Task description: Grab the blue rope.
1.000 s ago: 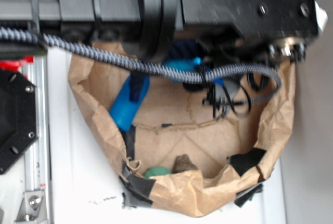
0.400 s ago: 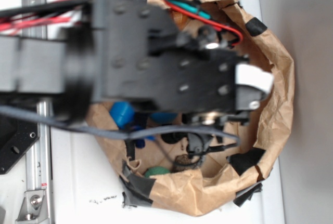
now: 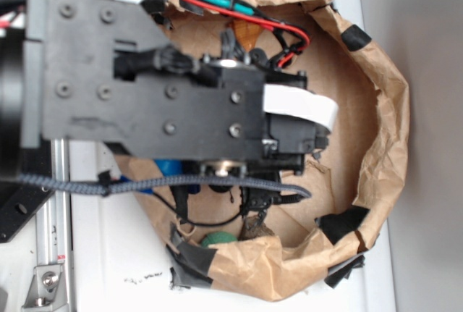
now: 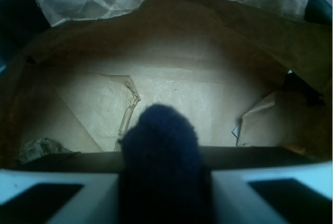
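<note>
Wrist view: the blue rope [image 4: 162, 154], soft, light, compressible fibre, sits pinched between the claw [image 4: 164, 193] pads; its thick twisted middle offers the surest hold.

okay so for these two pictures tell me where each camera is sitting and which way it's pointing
Exterior: sits overhead, looking straight down on the paper bag; the robot's black arm and cables cover most of the bag, and the gripper itself is in view at the arm's end.
Wrist: rides on the gripper, looking out between its two pale fingers across the bag's floor to the far wall; the blue rope fills the gap between them.
Shared: both show the inside of the bag and the grey-brown lump on its floor.
</note>
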Available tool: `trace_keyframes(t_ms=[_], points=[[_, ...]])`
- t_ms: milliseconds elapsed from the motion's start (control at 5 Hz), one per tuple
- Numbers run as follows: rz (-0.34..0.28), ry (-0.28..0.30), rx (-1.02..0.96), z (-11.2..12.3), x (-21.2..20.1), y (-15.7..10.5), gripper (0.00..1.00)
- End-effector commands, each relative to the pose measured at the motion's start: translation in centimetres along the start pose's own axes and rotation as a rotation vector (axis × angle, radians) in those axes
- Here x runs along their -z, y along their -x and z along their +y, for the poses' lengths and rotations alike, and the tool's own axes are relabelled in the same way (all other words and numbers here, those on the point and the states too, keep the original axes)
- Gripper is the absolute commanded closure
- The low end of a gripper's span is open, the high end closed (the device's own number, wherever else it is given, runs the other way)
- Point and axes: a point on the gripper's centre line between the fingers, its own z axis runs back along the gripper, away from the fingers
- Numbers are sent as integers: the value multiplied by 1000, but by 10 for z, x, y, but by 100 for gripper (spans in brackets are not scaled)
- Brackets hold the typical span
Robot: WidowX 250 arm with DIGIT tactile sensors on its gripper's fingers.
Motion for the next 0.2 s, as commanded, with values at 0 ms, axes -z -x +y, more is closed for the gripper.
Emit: trace_keyframes(t_ms=[0], points=[[-61,33,-45,-1,-24,-15,100]])
